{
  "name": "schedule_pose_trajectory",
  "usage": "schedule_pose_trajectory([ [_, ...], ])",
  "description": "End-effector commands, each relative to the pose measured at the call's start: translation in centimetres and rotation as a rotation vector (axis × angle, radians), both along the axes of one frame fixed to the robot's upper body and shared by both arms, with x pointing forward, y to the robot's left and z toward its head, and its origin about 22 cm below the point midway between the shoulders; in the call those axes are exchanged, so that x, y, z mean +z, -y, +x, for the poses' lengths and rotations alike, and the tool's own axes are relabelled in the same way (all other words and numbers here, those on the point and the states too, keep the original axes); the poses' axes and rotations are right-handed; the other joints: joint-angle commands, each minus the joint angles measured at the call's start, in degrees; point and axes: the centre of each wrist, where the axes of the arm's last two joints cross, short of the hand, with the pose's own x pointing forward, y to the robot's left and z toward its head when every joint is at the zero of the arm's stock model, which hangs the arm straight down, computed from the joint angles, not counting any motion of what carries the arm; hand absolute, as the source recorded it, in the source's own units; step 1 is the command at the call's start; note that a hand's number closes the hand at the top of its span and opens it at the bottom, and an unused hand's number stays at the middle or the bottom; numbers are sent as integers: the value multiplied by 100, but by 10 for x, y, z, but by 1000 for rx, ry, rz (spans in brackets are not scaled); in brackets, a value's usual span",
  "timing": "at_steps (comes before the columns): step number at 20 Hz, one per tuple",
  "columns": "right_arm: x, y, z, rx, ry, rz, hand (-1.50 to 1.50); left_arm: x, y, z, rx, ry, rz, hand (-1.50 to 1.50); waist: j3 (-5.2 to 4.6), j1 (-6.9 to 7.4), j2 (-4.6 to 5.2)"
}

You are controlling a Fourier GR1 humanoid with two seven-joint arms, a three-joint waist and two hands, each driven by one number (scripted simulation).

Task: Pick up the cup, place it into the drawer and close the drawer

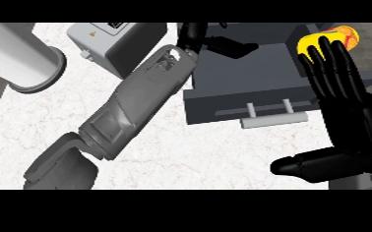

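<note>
Nearest you, your right hand (340, 103) stands flat-fingered, holding nothing. Past its fingertips, touching or just beyond them, sits the yellow cup (335, 35). The open drawer (247, 78) lies left of it, where your left hand (218, 42), fingers curled on nothing visible, hovers.

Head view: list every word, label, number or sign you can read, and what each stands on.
No text can be read.
Grey box, top face: a small yellow triangular sign, its symbol too small to make out.
Same box: a dark panel with pale marks, too blurred to read.
Drawer, cup: no lettering visible.
</note>
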Motion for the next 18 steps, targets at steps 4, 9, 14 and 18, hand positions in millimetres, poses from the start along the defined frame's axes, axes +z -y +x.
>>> schedule_pose_trajectory([
  [4,8,-2,-3,55,23,28,-150,0,2,-2,7,8,-58,-150,-2,-137,47],
  [9,-5,2,-1,51,-6,82,-150,-2,0,-4,-97,14,-200,-150,-7,150,-5],
  [14,7,21,-13,73,-38,40,-150,16,10,-10,-111,76,-314,-150,-9,354,-99],
  [18,9,11,-11,88,-22,21,150,16,1,-2,-104,31,-376,-150,-12,509,-108],
])
